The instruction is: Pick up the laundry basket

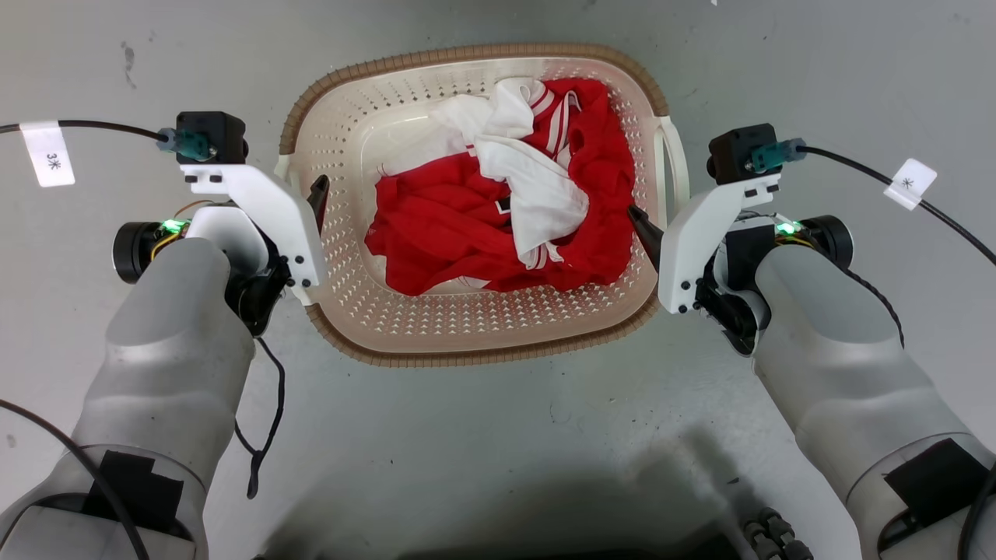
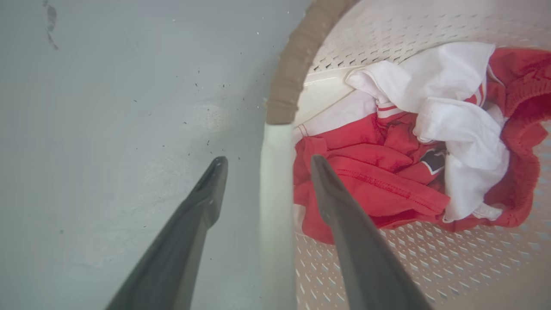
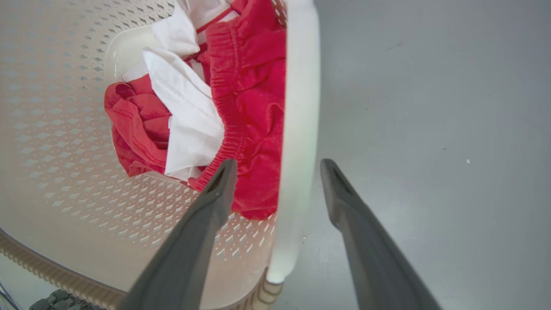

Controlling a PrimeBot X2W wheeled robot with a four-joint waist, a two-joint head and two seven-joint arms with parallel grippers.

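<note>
The laundry basket [image 1: 482, 320] stands on the grey floor [image 1: 498, 443] straight in front of the robot, between its two arms. As far as I can judge, it is not lifted yet. Inside it lie a red garment [image 1: 436, 233] and a white garment [image 1: 537, 190], crumpled together toward the basket's right side.

The approach looks done on both sides. The left gripper [image 2: 267, 160] has its jaws wide apart and straddles the left handle [image 2: 275, 193]. One finger is over the floor outside the basket and the other is inside, just above the red cloth. The right gripper [image 3: 277, 163] stands the same way around the right handle [image 3: 301, 107], jaws wide apart, with one finger inside the basket and one outside. At the tips there is a gap between each finger and its white handle bar, so neither gripper holds anything.

What is left, in my judgement, is the main part of the task. Both grippers must close on their handles, and then both arms must raise together so that the basket stays level. The inner fingers are near the clothes, so cloth could be pinched against a handle when the jaws close.
</note>
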